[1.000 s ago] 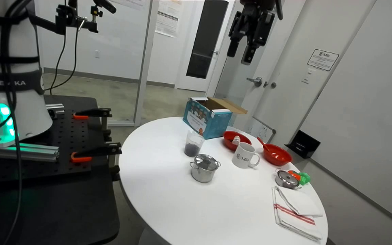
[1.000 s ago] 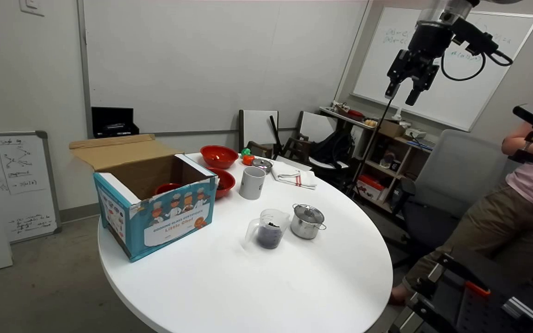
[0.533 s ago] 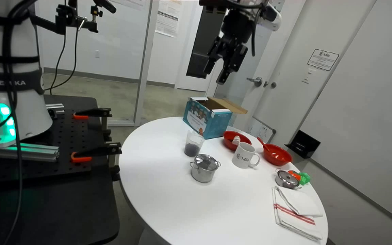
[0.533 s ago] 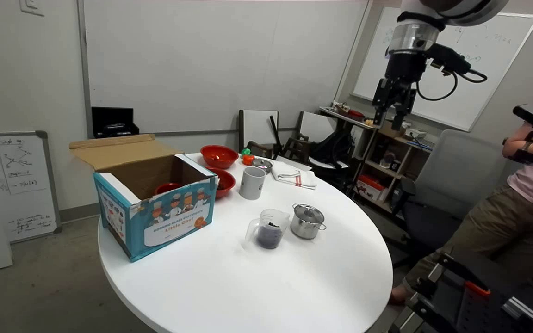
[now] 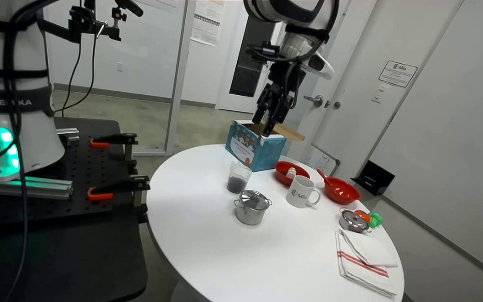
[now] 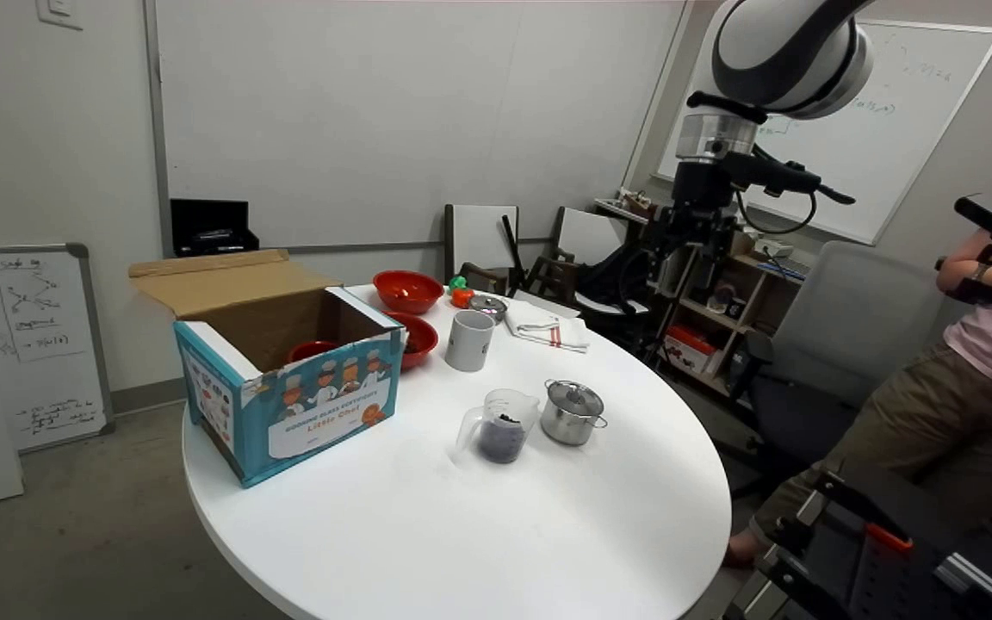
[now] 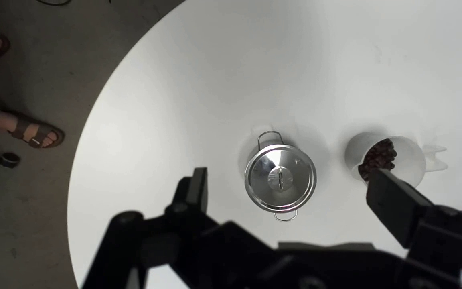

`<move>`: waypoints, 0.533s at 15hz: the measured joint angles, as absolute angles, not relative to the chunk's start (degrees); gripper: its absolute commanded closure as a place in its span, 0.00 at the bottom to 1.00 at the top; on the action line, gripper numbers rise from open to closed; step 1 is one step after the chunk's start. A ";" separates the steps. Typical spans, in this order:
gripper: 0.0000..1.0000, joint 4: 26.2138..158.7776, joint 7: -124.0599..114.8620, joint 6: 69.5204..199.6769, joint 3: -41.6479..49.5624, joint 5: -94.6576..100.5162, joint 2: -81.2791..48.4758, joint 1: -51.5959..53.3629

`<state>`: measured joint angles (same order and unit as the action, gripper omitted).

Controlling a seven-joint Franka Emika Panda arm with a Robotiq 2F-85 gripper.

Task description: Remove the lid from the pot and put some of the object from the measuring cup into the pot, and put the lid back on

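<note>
The small silver pot (image 5: 249, 215) stands upright on the white table in both exterior views, its round lid (image 6: 575, 398) resting on top. Seen from above in the wrist view, the lid (image 7: 261, 180) has a thin central knob (image 7: 280, 178) and covers most of the pot. Beside it is the clear measuring cup (image 6: 523, 408), partly filled with dark beans (image 7: 380, 154); a fingertip covers part of its rim in the wrist view. My gripper (image 5: 261, 126) points down, well above the tabletop, jaws wide apart and nothing between them. In the wrist view, the gripper (image 7: 289, 178) frames the lid below.
A blue cardboard box (image 6: 337, 405) with raised flap stands near the measuring cup. Beyond are a white mug (image 5: 299, 193), red bowls (image 5: 342, 192), a second lidded pot (image 5: 352, 222), orange and green toy pieces (image 5: 375, 219) and a folded towel (image 5: 361, 268).
My gripper has come down steadily and shifted left in both exterior views, with more of the arm now showing. The jaws have stayed apart; the pot, lid and measuring cup have not moved.
</note>
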<state>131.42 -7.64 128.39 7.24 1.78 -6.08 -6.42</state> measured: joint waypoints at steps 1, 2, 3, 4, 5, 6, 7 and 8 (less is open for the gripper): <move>0.00 131.36 -8.40 129.59 7.24 1.86 -7.42 -6.40; 0.00 131.18 -8.84 130.29 7.24 1.95 -8.92 -6.40; 0.00 130.84 -8.98 130.40 7.28 1.94 -10.45 -6.42; 0.00 130.31 -9.01 130.44 7.34 1.93 -11.91 -6.45; 0.00 129.78 -9.01 130.48 7.36 1.93 -13.05 -6.50; 0.00 129.32 -9.02 130.49 7.37 1.93 -13.75 -6.54; 0.00 129.02 -9.02 130.49 7.38 1.93 -14.04 -6.56; 0.00 128.84 -9.02 130.49 7.38 1.93 -14.08 -6.56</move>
<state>128.84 -9.02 130.49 7.38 1.93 -14.08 -6.56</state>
